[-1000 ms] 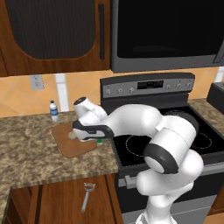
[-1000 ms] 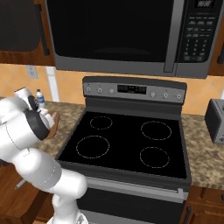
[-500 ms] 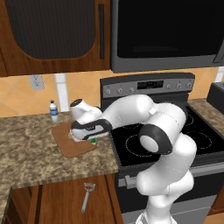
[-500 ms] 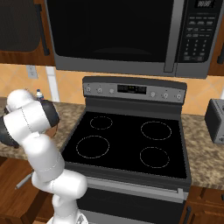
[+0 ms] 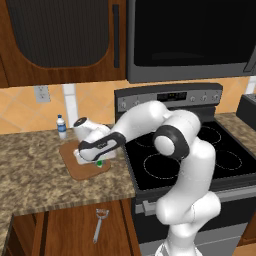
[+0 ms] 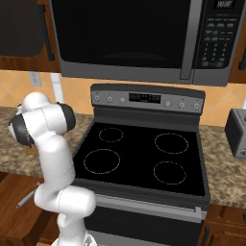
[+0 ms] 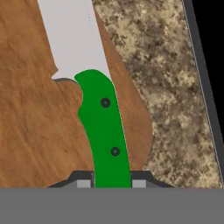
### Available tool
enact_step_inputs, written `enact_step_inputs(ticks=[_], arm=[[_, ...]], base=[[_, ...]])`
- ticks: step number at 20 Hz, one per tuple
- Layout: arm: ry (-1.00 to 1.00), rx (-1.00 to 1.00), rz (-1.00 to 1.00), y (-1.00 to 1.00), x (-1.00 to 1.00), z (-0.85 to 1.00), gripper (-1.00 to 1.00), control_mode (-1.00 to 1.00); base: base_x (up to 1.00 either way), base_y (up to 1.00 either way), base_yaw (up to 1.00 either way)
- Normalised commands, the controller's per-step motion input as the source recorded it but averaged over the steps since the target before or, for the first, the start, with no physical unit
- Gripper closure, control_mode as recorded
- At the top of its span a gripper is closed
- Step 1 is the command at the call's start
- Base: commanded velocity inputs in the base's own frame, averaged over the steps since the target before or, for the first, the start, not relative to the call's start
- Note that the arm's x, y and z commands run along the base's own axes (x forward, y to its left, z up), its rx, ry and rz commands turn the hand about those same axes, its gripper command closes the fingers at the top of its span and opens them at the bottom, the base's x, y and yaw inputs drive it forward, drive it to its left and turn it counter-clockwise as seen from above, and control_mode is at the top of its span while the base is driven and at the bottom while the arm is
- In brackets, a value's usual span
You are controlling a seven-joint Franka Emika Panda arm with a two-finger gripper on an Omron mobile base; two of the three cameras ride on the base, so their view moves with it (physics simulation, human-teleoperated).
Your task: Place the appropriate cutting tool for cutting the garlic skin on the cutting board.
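Gripper [image 7: 113, 183] closed on the knife [image 7: 103, 127]: I see both dark finger tips [image 7: 83, 180] pressed against the sides of the green handle at its butt end. The pale blade runs away from the gripper, lying flat over the cutting board [image 7: 30, 131]. Two dark rivets show on the handle.

All places below I give relative to the cutting board.

From the hand camera the knife sits over the board's edge zone; the handle lies close to a rounded corner of the board. Speckled granite countertop [image 7: 166, 78] lies just past that edge, and beyond it the dark rim of the stove [image 7: 205, 87].

From the left base camera the gripper [image 5: 100, 159] hangs low over the near right part of the board [image 5: 75, 167], with a bit of green from the knife [image 5: 99, 163] showing under the hand. I cannot tell whether the knife touches the wood. The garlic is hidden from me.

Water bottle [image 5: 61, 126] stands behind the board, near the wall. The stove [image 5: 200, 150] is just right of the board. A grey metal peeler [image 5: 98, 225] lies in the open drawer, well below and in front of the board, by the cabinet front.

From the right base camera I see the arm [image 6: 48, 139] folded toward the counter left of the stove [image 6: 144, 153], and the peeler [image 6: 28, 197] low at the left edge.
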Motion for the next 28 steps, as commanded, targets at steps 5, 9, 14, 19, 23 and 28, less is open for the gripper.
enact_step_inputs(ticks=[5, 9, 14, 19, 23, 28], arm=[[0.00, 0.01, 0.00, 0.14, 0.32, -0.17, 1.00, -1.00], [0.00, 0.02, 0.00, 0.06, 0.17, -0.11, 1.00, -1.00], [0.00, 0.02, 0.00, 0.01, 0.03, -0.18, 1.00, -1.00], [0.00, 0.00, 0.00, 0.02, 0.00, -0.31, -1.00, -1.00], [0.00, 0.00, 0.00, 0.00, 0.00, -0.09, -1.00, -1.00], [-0.06, 0.04, 0.00, 0.00, -0.43, 0.49, -1.00, -1.00]], base=[[0.00, 0.00, 0.00], [0.00, 0.00, 0.00], [0.00, 0.00, 0.00], [0.00, 0.00, 0.00], [0.00, 0.00, 0.00], [0.00, 0.00, 0.00]])
